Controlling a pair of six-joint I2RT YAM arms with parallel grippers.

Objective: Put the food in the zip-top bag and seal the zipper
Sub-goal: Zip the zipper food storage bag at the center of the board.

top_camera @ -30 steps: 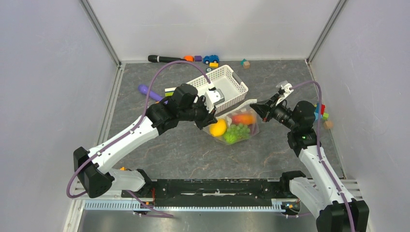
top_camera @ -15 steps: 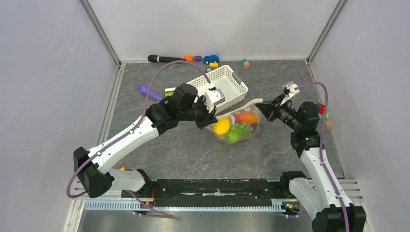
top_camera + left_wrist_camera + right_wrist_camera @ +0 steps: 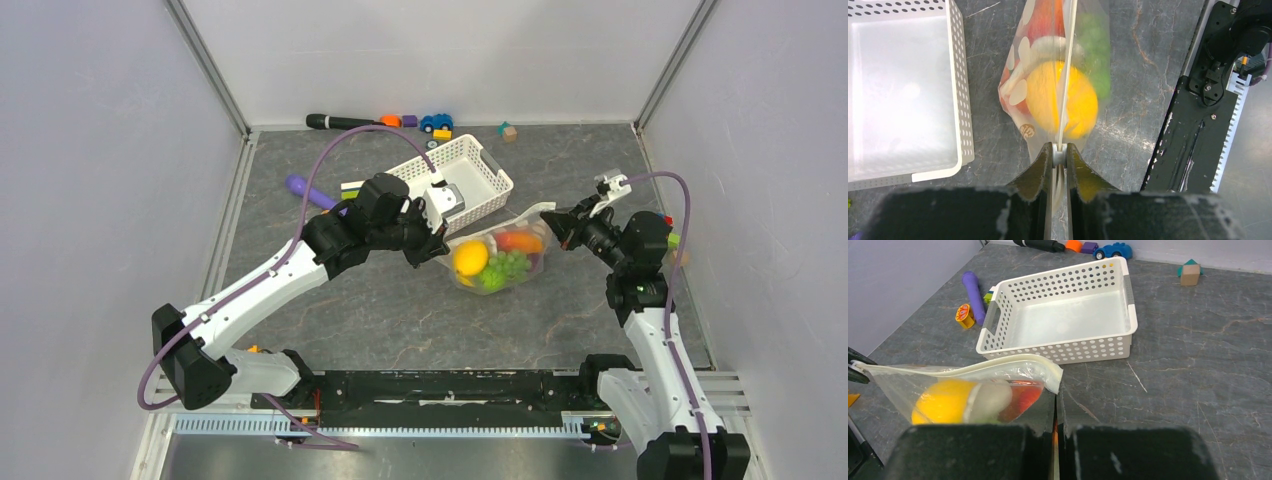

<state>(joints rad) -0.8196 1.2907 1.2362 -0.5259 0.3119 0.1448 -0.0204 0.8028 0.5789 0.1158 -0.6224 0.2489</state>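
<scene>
Left wrist view: left gripper (image 3: 1059,150) nearly closed, jaws pinching the end of the zipper (image 3: 1068,75), which runs edge-on straight ahead of my fingertips. The zip-top bag (image 3: 1018,92) hangs under that strip. The yellow toy fruit (image 3: 1048,105) lies closest to my jaws, with the green grapes (image 3: 1098,60) and a red-orange piece (image 3: 1040,25) beyond it. The white lattice basket (image 3: 960,100) sits just left of this gripper.

Right wrist view: right gripper (image 3: 1056,397) fully closed on the opposite corner of the bag mouth, right at the fingertips. The strip stretches away to its left.

All the food I can see is inside. I cannot tell whether the seal is pressed shut along its length.

Risks, my judgement:
- Both holds are thin corner pinches. The fruit's weight sags the middle, so film could slide out of either jaw.
- If the seal is open, slack would let the mouth gape and the yellow fruit roll out beside my left jaws.
- Pulling my arms further apart could tear a corner.
- A leftward swing could snag the bag on the basket.
</scene>
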